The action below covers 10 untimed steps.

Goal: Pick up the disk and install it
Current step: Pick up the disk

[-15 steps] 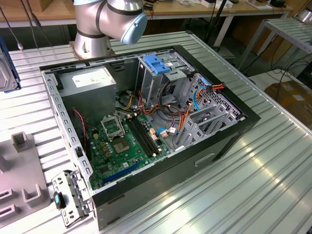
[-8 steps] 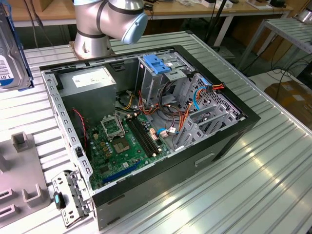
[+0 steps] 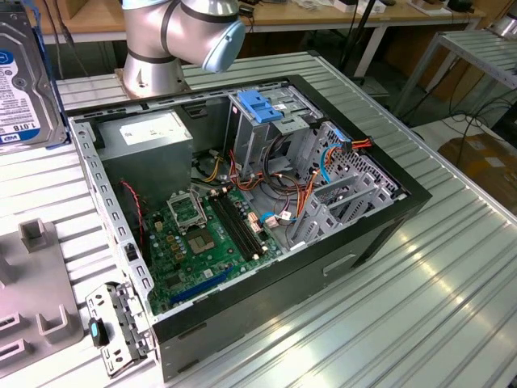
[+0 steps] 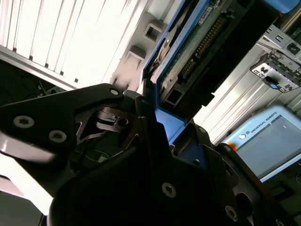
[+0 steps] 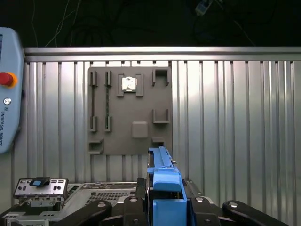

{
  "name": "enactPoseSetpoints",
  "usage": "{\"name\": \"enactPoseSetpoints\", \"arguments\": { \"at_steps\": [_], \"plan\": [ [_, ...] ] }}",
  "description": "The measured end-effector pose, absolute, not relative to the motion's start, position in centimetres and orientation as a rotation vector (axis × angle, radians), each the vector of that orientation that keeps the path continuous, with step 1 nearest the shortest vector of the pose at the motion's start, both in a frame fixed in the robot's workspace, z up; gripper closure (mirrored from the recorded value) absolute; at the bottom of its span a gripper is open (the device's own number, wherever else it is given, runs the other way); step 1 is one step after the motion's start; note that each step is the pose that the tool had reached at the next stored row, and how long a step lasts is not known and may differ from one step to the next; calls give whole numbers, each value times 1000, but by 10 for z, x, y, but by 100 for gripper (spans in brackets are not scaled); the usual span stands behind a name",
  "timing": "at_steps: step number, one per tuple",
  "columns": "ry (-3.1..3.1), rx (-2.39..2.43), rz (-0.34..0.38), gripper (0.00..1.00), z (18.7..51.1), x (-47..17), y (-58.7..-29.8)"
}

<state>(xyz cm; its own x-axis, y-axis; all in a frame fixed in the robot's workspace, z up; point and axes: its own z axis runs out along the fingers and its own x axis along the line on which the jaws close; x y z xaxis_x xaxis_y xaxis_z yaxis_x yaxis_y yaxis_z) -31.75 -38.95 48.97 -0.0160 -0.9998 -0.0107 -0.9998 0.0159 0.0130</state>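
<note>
The disk (image 3: 24, 81) hangs at the exterior view's far left, above the table, its silver face and white label with a blue band turned toward the camera. In the first wrist view its blue rail frame (image 5: 164, 186) stands on edge between the black fingers of my gripper (image 5: 164, 200), which is shut on it. The second wrist view shows the disk's (image 4: 202, 42) green circuit-board side and connector, with the blue frame clamped in my gripper (image 4: 157, 117). In the middle of the exterior view the open computer case (image 3: 388, 218) lies on the table.
Inside the case are a metal drive cage topped by a blue bracket (image 3: 260, 105), a grey power supply (image 3: 153, 133), the motherboard (image 3: 202, 234) and loose cables. A grey fixture plate (image 5: 129, 110) lies on the ribbed table. A metal bracket (image 3: 117, 323) and a teach pendant (image 5: 9, 84) are nearby.
</note>
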Motion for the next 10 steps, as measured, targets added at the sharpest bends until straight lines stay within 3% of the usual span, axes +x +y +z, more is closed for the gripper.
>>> {"name": "enactPoseSetpoints", "arguments": {
  "at_steps": [10],
  "plan": [
    [-2237, 2202, -27, 63, 490, -297, -393]
  ]
}}
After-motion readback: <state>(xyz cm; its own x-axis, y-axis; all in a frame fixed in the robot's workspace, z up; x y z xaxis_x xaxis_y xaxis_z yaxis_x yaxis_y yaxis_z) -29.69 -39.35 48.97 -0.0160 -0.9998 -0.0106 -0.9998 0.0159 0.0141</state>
